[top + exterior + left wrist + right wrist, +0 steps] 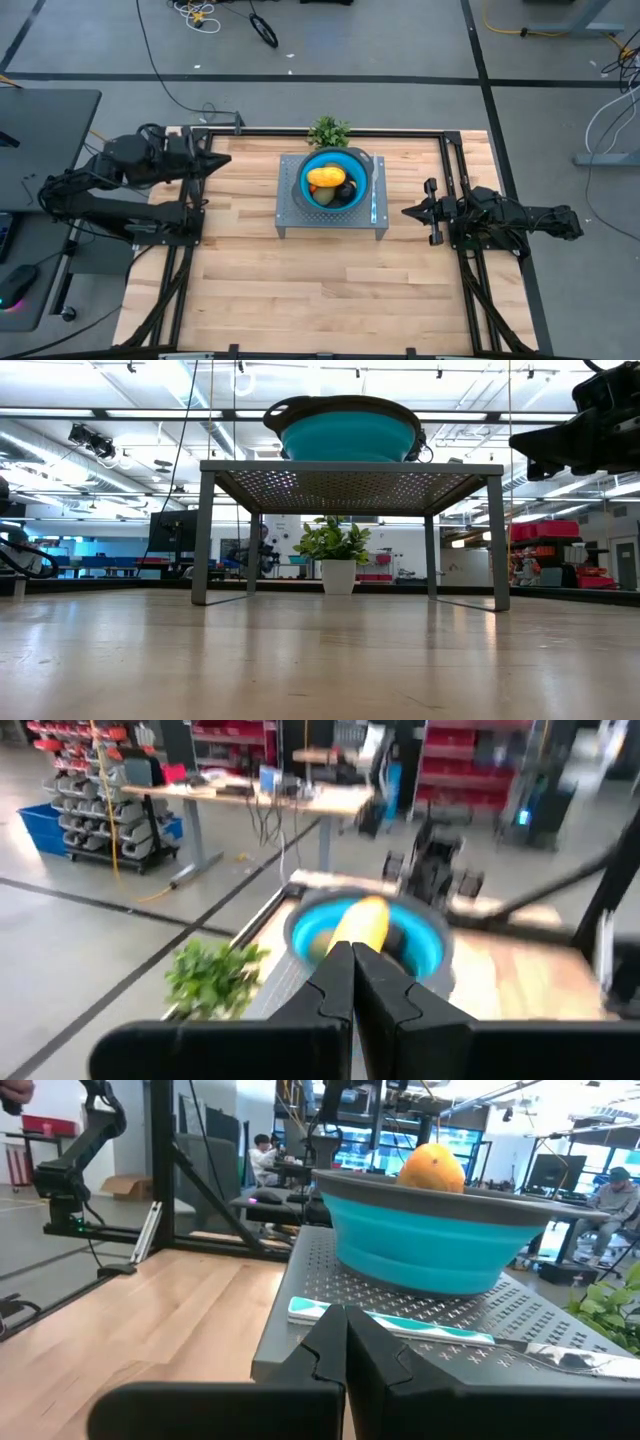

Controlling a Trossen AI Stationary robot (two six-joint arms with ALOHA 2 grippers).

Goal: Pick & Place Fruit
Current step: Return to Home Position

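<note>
The fruit lies in a blue bowl (pixel 312 167) on a grey perforated stand (pixel 292 212) at the table's middle. A yellow-orange oblong piece (pixel 325 177) is on top, with a near-black round one (pixel 347 190) beside it. In the right wrist view the yellow-orange piece (pixel 432 1168) rises above the bowl's rim (pixel 440 1185). My left gripper (pixel 225 160) is shut and empty at the table's far left, pointing at the bowl (pixel 425 945). My right gripper (pixel 407 211) is shut and empty at the right, level with the stand's top (pixel 300 1280).
A knife with a light-blue handle (pixel 312 1310) lies on the stand's right side, next to the bowl. A green plant (pixel 328 131) stands at the table's far edge behind the stand. Bare wood (pixel 320 290) spreads toward the near edge. People sit in the room beyond.
</note>
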